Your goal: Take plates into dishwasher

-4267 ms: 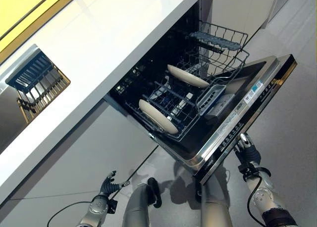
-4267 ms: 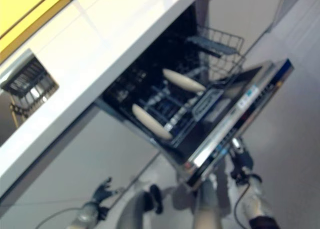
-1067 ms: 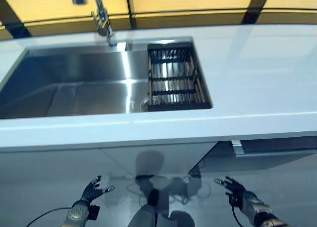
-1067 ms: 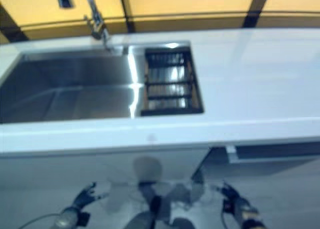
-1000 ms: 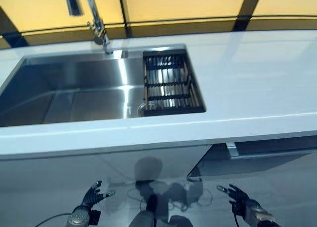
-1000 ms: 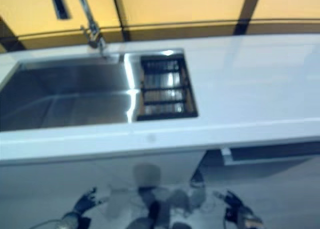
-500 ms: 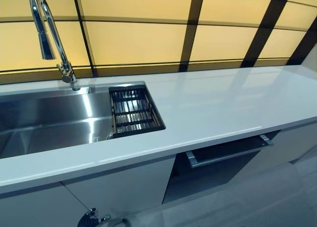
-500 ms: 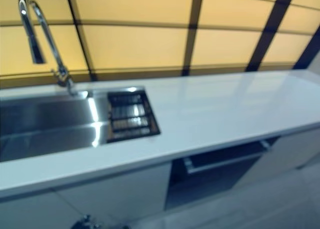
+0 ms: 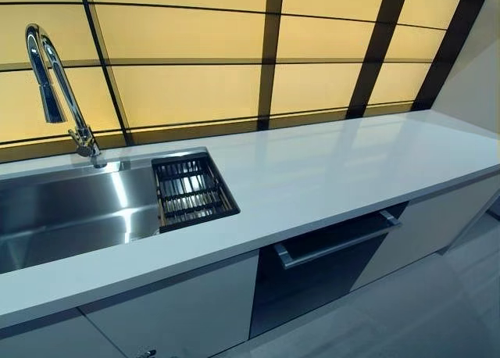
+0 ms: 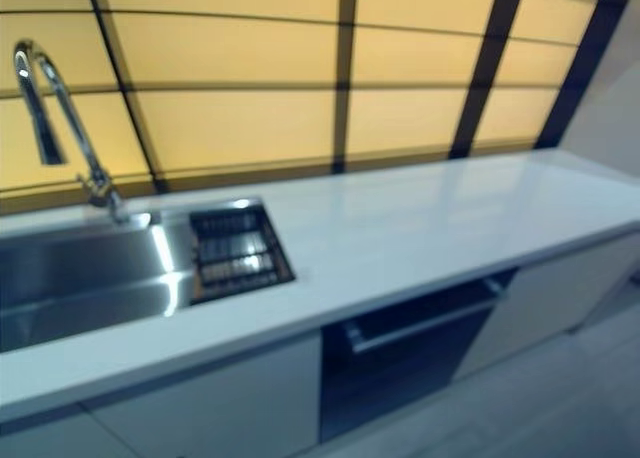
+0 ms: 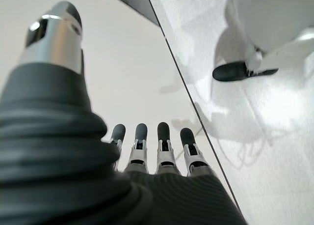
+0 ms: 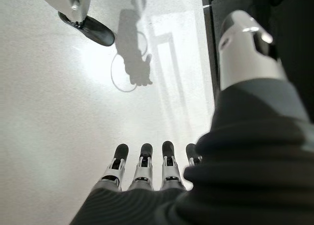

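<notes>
White countertop (image 9: pixel 328 170) runs bare from the steel sink (image 9: pixel 70 209) and its black drain rack (image 9: pixel 191 192) to the far wall, with the dishwasher (image 9: pixel 320 268) below it and its door fully closed; we see no plates anywhere. Our left hand (image 11: pixel 147 151) and right hand (image 12: pixel 147 173) hang low over the floor, fingers straight and relaxed, holding nothing. We judge that the loading step is finished or paused, so the next move calls for finding any remaining plates.
</notes>
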You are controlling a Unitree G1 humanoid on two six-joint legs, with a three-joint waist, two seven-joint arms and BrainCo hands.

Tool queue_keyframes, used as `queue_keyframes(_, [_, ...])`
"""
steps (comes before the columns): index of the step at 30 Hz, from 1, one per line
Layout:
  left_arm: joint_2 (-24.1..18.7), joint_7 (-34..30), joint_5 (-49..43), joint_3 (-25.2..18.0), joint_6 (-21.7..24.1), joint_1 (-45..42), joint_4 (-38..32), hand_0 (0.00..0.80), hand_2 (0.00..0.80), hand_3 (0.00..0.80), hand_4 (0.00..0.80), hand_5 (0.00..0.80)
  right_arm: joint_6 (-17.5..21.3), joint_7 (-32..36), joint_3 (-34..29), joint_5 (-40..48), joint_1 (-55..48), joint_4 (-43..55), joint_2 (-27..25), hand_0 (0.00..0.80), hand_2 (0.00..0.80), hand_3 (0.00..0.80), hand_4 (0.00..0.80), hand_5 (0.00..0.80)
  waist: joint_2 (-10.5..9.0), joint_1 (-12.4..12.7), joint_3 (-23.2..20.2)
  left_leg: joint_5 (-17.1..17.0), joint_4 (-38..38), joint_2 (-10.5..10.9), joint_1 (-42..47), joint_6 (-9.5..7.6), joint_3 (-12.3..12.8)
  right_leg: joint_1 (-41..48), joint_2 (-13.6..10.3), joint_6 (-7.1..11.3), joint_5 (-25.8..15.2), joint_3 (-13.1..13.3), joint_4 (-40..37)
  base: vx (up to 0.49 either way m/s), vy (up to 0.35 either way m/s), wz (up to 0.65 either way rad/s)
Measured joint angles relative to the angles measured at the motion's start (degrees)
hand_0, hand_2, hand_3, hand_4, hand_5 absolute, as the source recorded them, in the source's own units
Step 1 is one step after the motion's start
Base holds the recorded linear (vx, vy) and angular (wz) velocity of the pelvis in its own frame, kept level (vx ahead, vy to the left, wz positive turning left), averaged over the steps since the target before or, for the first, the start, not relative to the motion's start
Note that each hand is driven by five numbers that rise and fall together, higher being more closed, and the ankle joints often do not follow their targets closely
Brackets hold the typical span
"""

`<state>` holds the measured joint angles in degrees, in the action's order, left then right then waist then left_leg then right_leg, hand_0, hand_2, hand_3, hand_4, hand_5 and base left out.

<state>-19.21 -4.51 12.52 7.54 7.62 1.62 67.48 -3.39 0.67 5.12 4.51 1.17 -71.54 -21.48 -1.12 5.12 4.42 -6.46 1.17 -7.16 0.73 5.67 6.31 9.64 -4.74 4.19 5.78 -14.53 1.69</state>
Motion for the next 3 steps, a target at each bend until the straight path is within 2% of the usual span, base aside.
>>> queue_keyframes(3, [0.48,-0.25,0.04,0.0,0.0,-0.45,0.54,0.0,0.0,0.0,0.0,0.0,-0.36,-0.06,-0.08,-0.04,-0.18,-0.94,0.0,0.0,0.0,0.0,0.0,0.0,0.55,-0.05,0.03,0.17,0.02,-0.33,0.58,0.22,0.57,0.16,0.23,-0.13,-0.05,0.62,0.08,-0.003,0.001,-0.07])
